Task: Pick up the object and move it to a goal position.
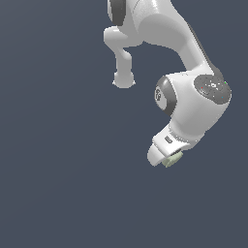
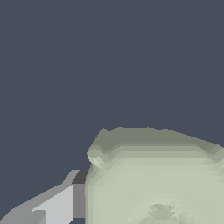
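Observation:
The object is a small pale grey-green block with knobbly corners, seen at the tip of my white gripper in the exterior view, held up off the dark ground. In the wrist view the block fills the near part of the picture, with a faint round mark on the face that shows. One grey finger lies against its side; the other finger is out of the picture. The gripper looks shut on the block. No goal marker shows in either view.
The arm's white links and its elbow hang above the gripper. Everything around is a plain dark blue-grey ground. No other objects show.

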You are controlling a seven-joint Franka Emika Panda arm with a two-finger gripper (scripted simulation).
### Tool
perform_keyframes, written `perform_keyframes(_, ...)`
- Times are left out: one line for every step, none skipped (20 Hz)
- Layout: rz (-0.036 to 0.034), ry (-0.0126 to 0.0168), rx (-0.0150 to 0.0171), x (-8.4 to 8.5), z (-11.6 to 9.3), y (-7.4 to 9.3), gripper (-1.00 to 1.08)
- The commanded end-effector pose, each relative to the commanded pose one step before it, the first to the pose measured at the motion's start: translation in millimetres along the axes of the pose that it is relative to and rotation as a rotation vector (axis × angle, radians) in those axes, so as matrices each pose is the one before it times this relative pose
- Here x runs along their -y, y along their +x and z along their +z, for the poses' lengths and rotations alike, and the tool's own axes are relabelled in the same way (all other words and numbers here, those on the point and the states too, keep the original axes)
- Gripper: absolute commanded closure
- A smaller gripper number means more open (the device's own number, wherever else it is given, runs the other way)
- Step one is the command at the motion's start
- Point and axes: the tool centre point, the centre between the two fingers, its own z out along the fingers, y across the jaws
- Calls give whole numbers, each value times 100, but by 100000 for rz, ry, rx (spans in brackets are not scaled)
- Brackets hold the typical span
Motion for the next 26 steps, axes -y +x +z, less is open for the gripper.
perform_keyframes(89, -9, 34, 778, -757, 1190, 108)
perform_keyframes(0, 0, 0, 284, -268, 437, 108)
perform_keyframes(0, 0, 0, 271, -257, 420, 108)
perform_keyframes(0, 0, 0, 259, -246, 404, 108)
perform_keyframes(0, 0, 0, 248, -236, 388, 108)
perform_keyframes(0, 0, 0, 236, -225, 373, 108)
perform_keyframes(0, 0, 0, 225, -216, 358, 108)
perform_keyframes(0, 0, 0, 214, -206, 343, 108)
perform_keyframes(0, 0, 0, 203, -196, 328, 108)
perform_keyframes(0, 0, 0, 192, -187, 314, 108)
perform_keyframes(0, 0, 0, 182, -178, 300, 108)
perform_keyframes(0, 0, 0, 172, -169, 286, 108)
perform_keyframes(0, 0, 0, 160, -158, 269, 108)
perform_keyframes(0, 0, 0, 143, -142, 244, 108)
perform_keyframes(0, 0, 0, 127, -127, 219, 108)
perform_keyframes(-44, 9, 19, 144, -97, 209, 108)
perform_keyframes(0, 0, 0, 99, -101, 176, 108)
perform_keyframes(0, 0, 0, 87, -90, 157, 108)
perform_keyframes(0, 0, 0, 76, -79, 140, 108)
perform_keyframes(0, 0, 0, 67, -70, 124, 108)
perform_keyframes(0, 0, 0, 58, -61, 109, 108)
perform_keyframes(0, 0, 0, 49, -53, 96, 108)
perform_keyframes(0, 0, 0, 42, -46, 84, 108)
perform_keyframes(0, 0, 0, 36, -39, 72, 108)
perform_keyframes(0, 0, 0, 30, -33, 62, 108)
perform_keyframes(-69, -5, 7, 79, -24, 65, 108)
